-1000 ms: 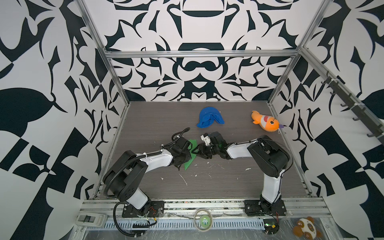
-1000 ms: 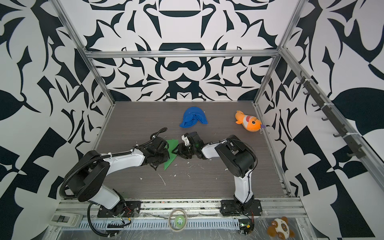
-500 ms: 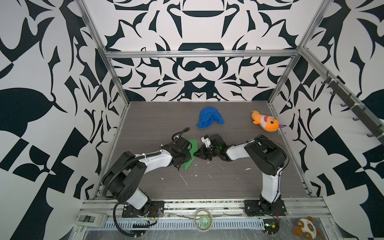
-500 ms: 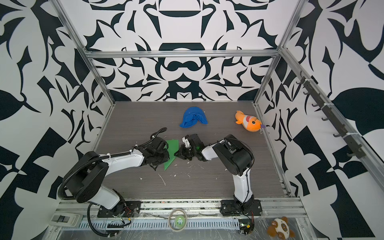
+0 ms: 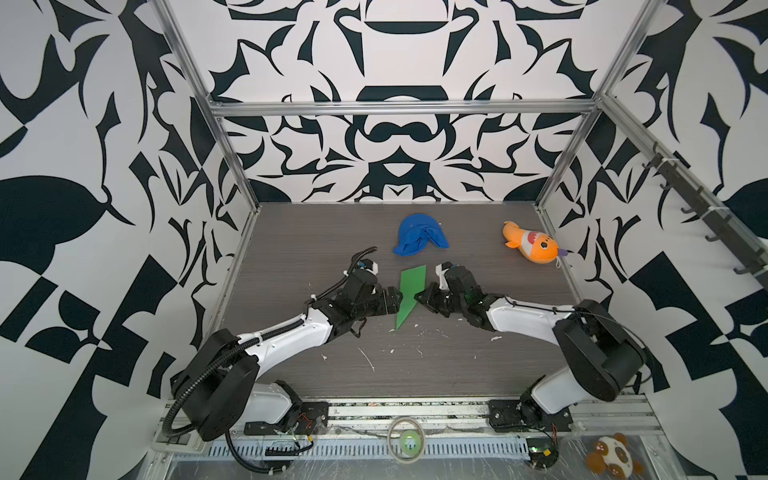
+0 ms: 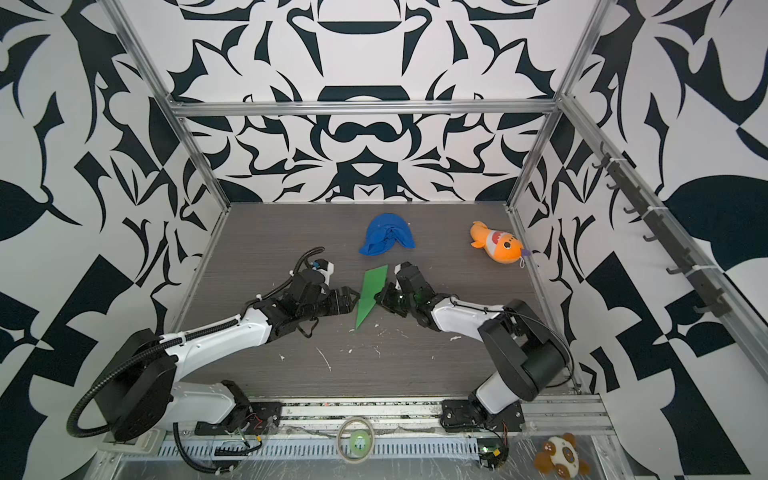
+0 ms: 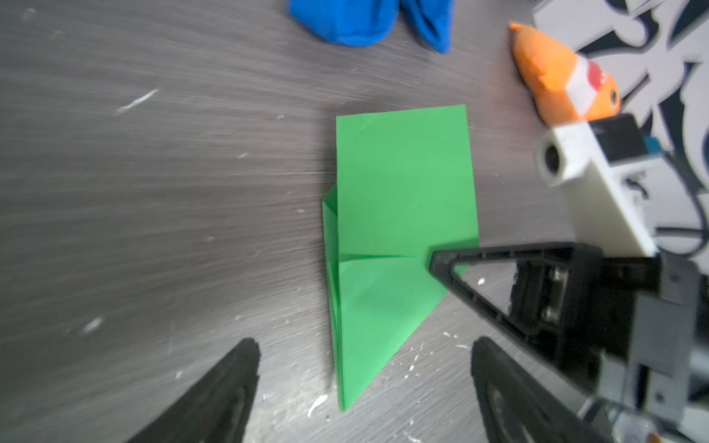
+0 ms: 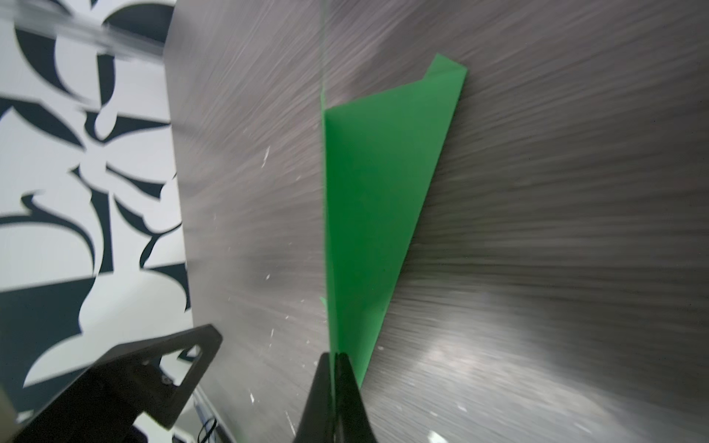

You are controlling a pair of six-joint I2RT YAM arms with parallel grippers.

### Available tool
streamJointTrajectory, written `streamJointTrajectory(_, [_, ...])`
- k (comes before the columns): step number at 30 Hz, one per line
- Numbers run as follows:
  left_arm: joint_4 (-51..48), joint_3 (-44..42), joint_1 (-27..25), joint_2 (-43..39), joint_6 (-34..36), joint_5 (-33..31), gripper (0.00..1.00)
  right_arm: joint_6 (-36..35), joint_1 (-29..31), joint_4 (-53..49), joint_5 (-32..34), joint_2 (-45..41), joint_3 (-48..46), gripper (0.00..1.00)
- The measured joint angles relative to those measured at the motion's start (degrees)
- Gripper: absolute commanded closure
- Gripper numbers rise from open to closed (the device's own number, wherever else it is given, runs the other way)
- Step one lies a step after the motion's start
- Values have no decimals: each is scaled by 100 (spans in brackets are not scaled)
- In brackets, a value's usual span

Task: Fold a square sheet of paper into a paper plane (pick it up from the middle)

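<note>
**Near field.** White scraps (image 5: 368, 359) dot the grey table (image 5: 457, 374) behind both claws, toward the arm bases.

**Claws.** The left gripper (image 7: 364, 345) has its fingers spread wide and holds nothing. In the left wrist view, the pointed end of the paper plane (image 7: 399, 237) shows between those fingers. The right gripper (image 8: 333, 358) faces the left claw, jaws pinched tight on the green paper's edge.

**Task object.** The partly folded paper plane (image 5: 409, 297) is held up off the table between the two claws.

**Far field.** A blue cloth (image 5: 419, 239) sits just beyond the claws. An orange plush fish (image 5: 532, 247) lies well beyond the right claw, out to its side.
</note>
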Motion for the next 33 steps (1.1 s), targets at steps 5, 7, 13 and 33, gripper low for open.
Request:
streamJointTrajectory(5, [739, 2, -323, 498, 671, -46, 1, 306, -374, -697, 254, -313, -13, 100])
streamJointTrajectory(7, [1021, 4, -503, 754, 970, -103, 1, 463, -511, -879, 258, -323, -13, 100])
streamJointTrajectory(13, [2035, 4, -946, 1609, 2074, -203, 7, 907, -787, -1329, 232, -308, -2, 100])
streamJointTrajectory(33, [4188, 70, -1412, 3185, 4859, -719, 55, 1539, -1036, -2245, -48, -284, 398, 100])
